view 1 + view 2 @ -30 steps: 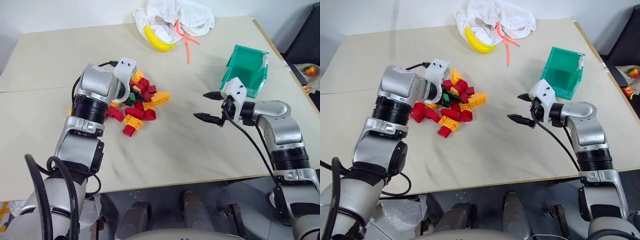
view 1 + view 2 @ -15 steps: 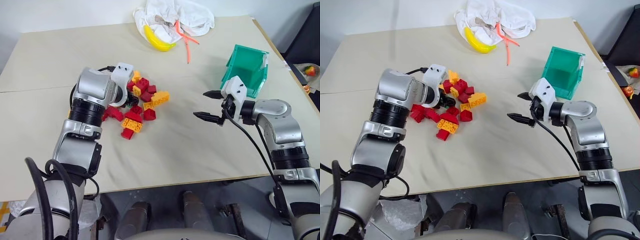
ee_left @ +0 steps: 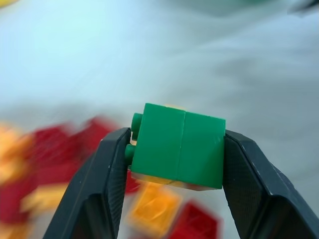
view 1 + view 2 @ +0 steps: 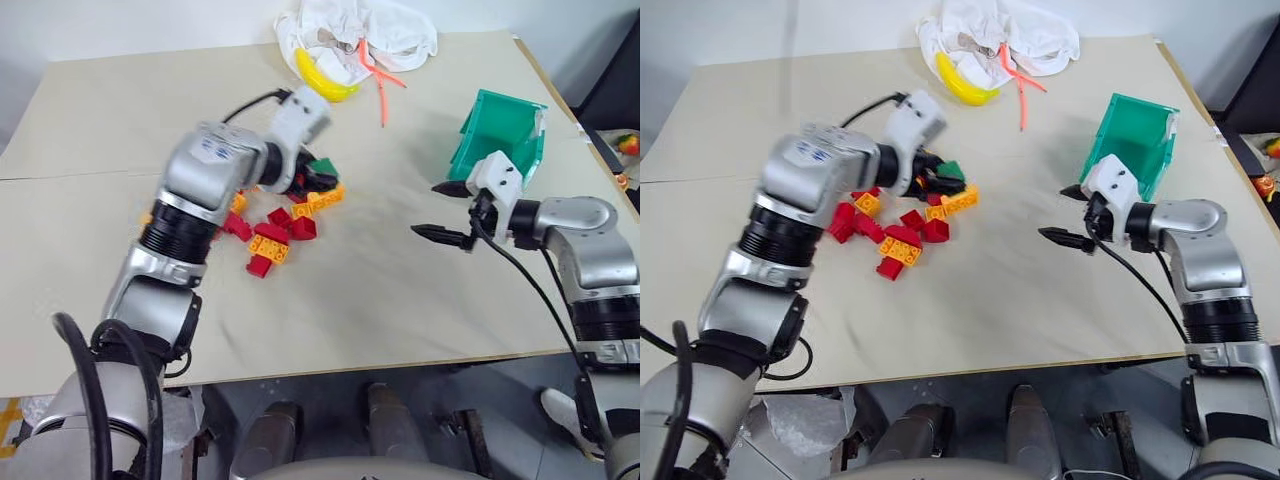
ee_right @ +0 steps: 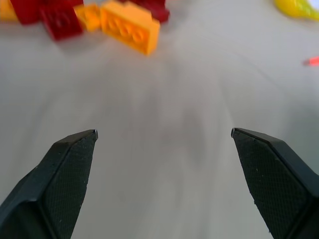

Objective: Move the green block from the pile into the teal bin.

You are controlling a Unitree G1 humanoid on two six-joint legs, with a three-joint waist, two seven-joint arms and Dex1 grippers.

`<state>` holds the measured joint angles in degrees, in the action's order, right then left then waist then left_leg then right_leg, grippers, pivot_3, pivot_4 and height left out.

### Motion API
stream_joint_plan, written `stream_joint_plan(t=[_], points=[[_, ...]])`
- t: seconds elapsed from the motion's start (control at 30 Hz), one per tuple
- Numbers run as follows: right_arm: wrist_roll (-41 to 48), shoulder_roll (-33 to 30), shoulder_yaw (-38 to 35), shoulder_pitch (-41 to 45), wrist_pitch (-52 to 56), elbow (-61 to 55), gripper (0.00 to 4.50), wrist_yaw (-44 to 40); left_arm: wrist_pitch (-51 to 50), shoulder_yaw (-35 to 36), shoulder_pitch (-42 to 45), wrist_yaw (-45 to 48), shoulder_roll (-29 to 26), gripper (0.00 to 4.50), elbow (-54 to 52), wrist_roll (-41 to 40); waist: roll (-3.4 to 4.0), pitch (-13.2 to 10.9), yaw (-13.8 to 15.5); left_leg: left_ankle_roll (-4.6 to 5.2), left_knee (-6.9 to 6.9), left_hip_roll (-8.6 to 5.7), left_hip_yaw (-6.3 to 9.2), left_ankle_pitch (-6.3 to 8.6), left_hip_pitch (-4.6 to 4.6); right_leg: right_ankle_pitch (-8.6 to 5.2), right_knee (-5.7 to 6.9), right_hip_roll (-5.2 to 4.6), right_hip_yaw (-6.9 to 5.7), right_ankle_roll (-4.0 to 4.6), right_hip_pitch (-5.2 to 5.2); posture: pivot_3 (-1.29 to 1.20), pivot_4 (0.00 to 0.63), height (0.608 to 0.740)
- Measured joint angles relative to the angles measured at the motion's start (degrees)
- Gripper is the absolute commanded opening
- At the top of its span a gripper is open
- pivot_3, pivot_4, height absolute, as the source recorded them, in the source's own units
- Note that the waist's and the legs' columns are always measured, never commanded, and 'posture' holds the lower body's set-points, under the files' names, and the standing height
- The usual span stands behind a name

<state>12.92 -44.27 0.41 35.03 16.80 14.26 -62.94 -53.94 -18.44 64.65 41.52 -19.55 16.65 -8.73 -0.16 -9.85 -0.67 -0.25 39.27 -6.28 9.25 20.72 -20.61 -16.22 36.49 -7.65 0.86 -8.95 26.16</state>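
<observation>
- Step in hand, as judged: the carry. The green block is clamped between the two black fingers of the left gripper, one pad on each side, studs turned toward one finger.
- In the head views the block sits lifted above the far edge of the pile, clear of the table and of the red, orange and yellow bricks below it.
- The right gripper hangs over bare table in front of the teal bin, fingers spread wide, holding nothing; the right wrist view shows both fingertips well apart with only tabletop between them.
- The bin stands on the robot's right side of the table, well apart from the pile, its open mouth tilted up.
- Next move, as judged: the block has yet to leave the left gripper. The right gripper stands between pile and bin; whether the left arm will pass over or beyond it, hand the block over to it, or let go somewhere short of the bin cannot be told.
- Hard to make out: the left arm is motion-blurred in the head views, so the fingers there are vague; the wrist view settles the grip.
- A yellowish sliver shows under the block's lower edge; whether it is a brick stuck to it or one lying behind cannot be told.
- The bin's inside floor is mostly hidden by its front wall.
</observation>
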Motion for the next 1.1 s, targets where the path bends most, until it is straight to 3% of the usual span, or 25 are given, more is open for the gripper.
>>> stream_joint_plan(t=[0.1, 0.33, 0.6, 0.8, 0.97, 1.1], points=[[0.6, -1.7, -1.2, -1.2, -0.1, 0.5, 4.50, -1.5, 4.3, -4.0, -0.8, 3.2, 2.6, 2.32, 1.7, 0.5, -0.02, 0.0, 0.3, 0.00, 0.00, 0.01, -0.33, 0.00, -0.06, 0.00, 0.07, 0.03, 0.13, 0.00, 0.16, 0.00, 0.150, 0.740], [2.7, -6.8, -6.0, -9.7, 1.0, -3.5, 4.50, -3.3, 12.2, -7.6, -2.0, 7.5, 8.3, 4.49, 7.5, 2.5, -0.03, 0.0, 0.5, 0.01, 0.04, 0.04, -0.50, 0.00, -0.09, 0.02, 0.06, 0.09, 0.27, -0.03, 0.28, 0.00, 0.150, 0.740], [7.5, -6.9, -10.1, -16.1, 8.6, -18.6, 4.50, 0.5, 16.3, -6.2, -4.1, 10.7, 5.2, 4.49, 4.4, 3.4, -0.04, 0.0, 0.7, 0.01, 0.13, 0.05, -0.46, 0.00, -0.05, 0.04, 0.05, 0.10, 0.51, -0.08, 0.32, 0.00, 0.150, 0.740], [11.1, -6.6, -11.6, -17.6, 16.0, -28.2, 4.50, 5.3, 24.1, 5.9, -11.2, 13.8, -3.2, 4.49, -3.4, -1.5, -0.04, 0.0, 0.7, 0.01, 0.18, 0.06, -0.49, 0.00, -0.03, 0.06, 0.06, 0.13, 0.63, -0.10, 0.37, 0.00, 0.150, 0.740], [9.7, -0.4, -2.8, -12.0, 19.6, -29.5, 4.50, 10.1, 28.6, 13.2, -19.8, 25.3, -11.0, 4.49, -8.3, -9.4, -0.05, 0.0, 0.5, 0.03, 0.28, 0.07, -0.52, 0.01, 0.00, 0.12, 0.05, 0.14, 0.68, -0.09, 0.32, 0.00, 0.150, 0.740], [5.0, 6.0, 6.7, -3.9, 18.2, -22.9, 4.50, 11.7, 33.2, 18.1, -23.8, 31.5, -10.6, 4.49, -9.0, -16.0, -0.07, 0.0, 0.8, 0.04, 0.47, 0.05, -0.38, 0.01, -0.11, 0.21, 0.04, 0.12, 0.54, -0.04, 0.29, 0.00, 0.150, 0.740]])
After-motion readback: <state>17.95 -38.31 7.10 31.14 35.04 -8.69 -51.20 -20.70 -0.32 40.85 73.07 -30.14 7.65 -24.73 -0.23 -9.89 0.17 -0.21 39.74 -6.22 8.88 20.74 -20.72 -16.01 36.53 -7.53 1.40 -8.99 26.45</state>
